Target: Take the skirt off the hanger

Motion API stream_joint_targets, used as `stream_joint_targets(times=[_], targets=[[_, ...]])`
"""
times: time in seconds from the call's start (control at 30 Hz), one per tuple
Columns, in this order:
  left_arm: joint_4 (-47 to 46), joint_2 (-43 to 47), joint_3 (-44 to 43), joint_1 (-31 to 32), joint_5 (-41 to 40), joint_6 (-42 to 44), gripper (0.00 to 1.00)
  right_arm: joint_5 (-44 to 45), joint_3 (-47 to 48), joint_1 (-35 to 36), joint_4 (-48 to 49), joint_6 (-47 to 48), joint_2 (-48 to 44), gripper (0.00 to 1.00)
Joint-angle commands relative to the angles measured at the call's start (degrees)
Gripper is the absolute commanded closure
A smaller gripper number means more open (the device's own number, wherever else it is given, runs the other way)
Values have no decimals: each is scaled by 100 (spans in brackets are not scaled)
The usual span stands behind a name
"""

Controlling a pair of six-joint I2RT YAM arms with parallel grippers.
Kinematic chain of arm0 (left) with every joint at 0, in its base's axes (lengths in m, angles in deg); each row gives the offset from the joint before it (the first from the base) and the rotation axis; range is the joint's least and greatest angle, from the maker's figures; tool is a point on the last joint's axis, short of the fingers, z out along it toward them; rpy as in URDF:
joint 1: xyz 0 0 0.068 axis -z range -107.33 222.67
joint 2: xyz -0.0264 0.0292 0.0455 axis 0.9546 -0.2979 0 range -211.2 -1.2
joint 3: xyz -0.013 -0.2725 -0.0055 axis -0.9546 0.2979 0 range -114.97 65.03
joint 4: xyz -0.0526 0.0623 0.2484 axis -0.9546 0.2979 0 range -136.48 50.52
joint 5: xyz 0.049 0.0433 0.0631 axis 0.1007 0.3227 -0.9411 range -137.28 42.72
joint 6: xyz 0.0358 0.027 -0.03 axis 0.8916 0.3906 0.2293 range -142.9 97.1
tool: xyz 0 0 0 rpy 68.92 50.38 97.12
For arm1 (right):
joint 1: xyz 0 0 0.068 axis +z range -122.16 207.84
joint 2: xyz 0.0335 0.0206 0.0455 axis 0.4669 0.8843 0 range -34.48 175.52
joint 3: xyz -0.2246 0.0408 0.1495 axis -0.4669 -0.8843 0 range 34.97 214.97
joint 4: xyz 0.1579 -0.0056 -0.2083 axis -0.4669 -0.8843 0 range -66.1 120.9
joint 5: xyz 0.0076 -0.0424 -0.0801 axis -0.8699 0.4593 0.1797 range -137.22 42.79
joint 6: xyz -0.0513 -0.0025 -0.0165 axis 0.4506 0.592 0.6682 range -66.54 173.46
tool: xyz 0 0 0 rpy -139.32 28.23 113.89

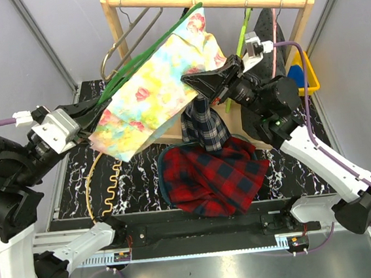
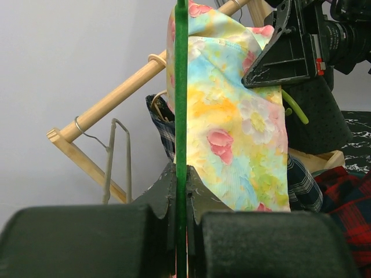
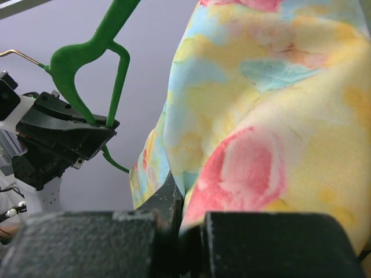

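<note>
The left gripper (image 1: 93, 115) is squeezed tight on the green hanger (image 2: 181, 87). The flowery skirt (image 1: 154, 89) hangs on it, up over the back of the tabletop (image 1: 78, 182). The right gripper (image 1: 188, 79) pinches the skirt's far edge.

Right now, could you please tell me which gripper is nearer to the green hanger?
Left. The left gripper is clamped on the green hanger itself; the right gripper pinches the floral skirt hanging from it.

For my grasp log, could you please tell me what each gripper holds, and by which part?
The left gripper clamps the green hanger by its thin bar; the right gripper pinches the floral skirt at its fabric edge.
</note>
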Motion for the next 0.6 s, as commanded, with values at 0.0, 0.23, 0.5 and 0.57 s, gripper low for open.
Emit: stream_joint_targets(times=[0.0,0.23,0.5,0.57], targets=[[-793,52,22,10,39,18,100,60,218,-33,-119,294,-334,100],[-1144,263,488,10,-392,238,100,24,622,-86,-1479,1313,-1658,100],[-1391,88,550,1,-795,572,100,1499,1131,-69,-3053,2570,-3296,100],[-1400,26,498,10,-892,642,100,1589,1456,88,-3151,2833,-3419,100]])
